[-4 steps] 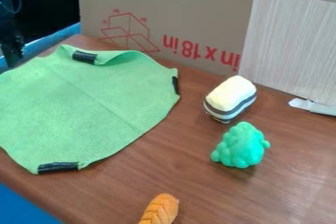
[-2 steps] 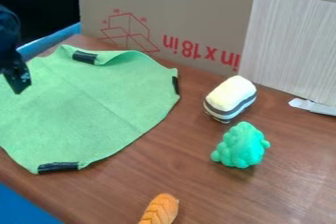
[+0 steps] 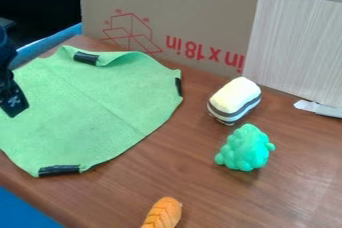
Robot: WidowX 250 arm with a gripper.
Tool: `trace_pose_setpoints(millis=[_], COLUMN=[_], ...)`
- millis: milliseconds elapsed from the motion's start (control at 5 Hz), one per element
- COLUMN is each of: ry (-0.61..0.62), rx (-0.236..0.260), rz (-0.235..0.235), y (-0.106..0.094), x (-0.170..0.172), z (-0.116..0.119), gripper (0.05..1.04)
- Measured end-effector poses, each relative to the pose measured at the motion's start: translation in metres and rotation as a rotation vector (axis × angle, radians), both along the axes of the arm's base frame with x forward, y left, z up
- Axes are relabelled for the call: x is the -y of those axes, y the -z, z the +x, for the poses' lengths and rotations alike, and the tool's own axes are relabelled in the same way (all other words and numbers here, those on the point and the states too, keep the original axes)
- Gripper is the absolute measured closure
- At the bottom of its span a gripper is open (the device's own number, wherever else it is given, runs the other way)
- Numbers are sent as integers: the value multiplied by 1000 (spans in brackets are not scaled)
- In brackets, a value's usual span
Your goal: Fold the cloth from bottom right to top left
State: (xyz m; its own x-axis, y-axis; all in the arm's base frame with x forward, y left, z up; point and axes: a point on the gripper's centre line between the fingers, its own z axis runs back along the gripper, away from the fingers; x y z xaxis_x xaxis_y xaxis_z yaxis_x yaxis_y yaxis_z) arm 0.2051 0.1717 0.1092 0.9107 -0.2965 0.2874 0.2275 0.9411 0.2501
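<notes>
At the left edge of the view, the black gripper (image 3: 13, 106) hangs over the left part of the cloth; how its fingers stand cannot be made out. The green cloth (image 3: 90, 107) lies spread on the left half of the brown table, with black tape patches at its top, right and bottom corners. Its top edge is slightly raised and curled beside the tape. The cloth's far left part runs out of view, and the gripper covers a bit of it.
Right of the cloth are a white toy with dark stripes (image 3: 234, 100) and a green lumpy toy (image 3: 245, 148). An orange braided toy (image 3: 162, 213) lies at the bottom edge. A cardboard wall (image 3: 200, 2) stands behind the table (image 3: 294, 182).
The gripper has come in from the upper left and moved down along the left edge, over the cloth. Cloth and toys have stayed put.
</notes>
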Motion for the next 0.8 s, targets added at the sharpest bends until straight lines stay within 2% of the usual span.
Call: trace_pose_setpoints(millis=[200,400,600,800], ry=[82,138,200,263], rx=[-19,-83,-113,-134], rz=[-33,-42,-14,13], y=[-3,2,14,27], x=[13,21,37,54], z=[-8,-14,-30,-29], gripper=[83,83,83,83])
